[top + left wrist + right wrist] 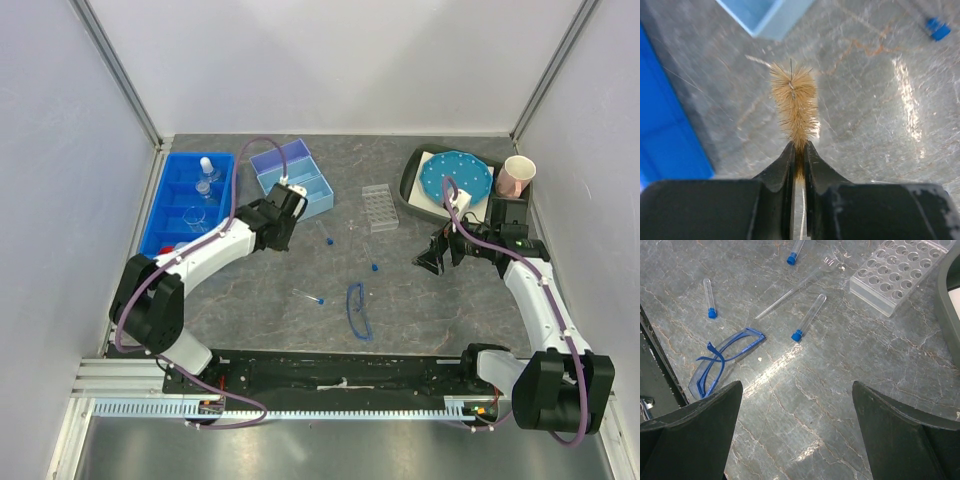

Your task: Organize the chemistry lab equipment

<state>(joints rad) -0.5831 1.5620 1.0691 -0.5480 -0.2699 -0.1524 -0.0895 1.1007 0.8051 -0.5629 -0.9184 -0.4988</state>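
Lab equipment is spread over the grey marbled table point(420, 310), some of it already in bins. At the far left a deep blue bin point(160, 205) holds a white-topped bottle point(207, 166) and clear flasks point(197, 215) in its compartments; a paler blue tray point(290, 178) sits just beside it.

Out on the open surface lie the blue-rimmed safety glasses point(722, 360), folded and resting near the front rail, with three blue-capped tubes point(809, 317) scattered flat beyond them and well apart from each other. A thin clear glass stem point(790, 292) lies slantwise between two of the tubes. A clear tube rack point(900, 277) stands farther back, apparently with nothing in its holes.

The left gripper point(799, 155) is pinched tight on a bristle brush point(794, 107) — the tan tuft pokes out past the fingertips and its wire runs back between them. It hangs just above the table, near the corner of the pale tray.

The right gripper point(796, 387) is spread wide with nothing between its fingers, poised over bare table — the glasses are ahead of it on one side.

Behind it a dark tray point(408, 185) carries a round blue dotted disc point(456, 178), and a pink cup point(517, 177) stands at its far side.
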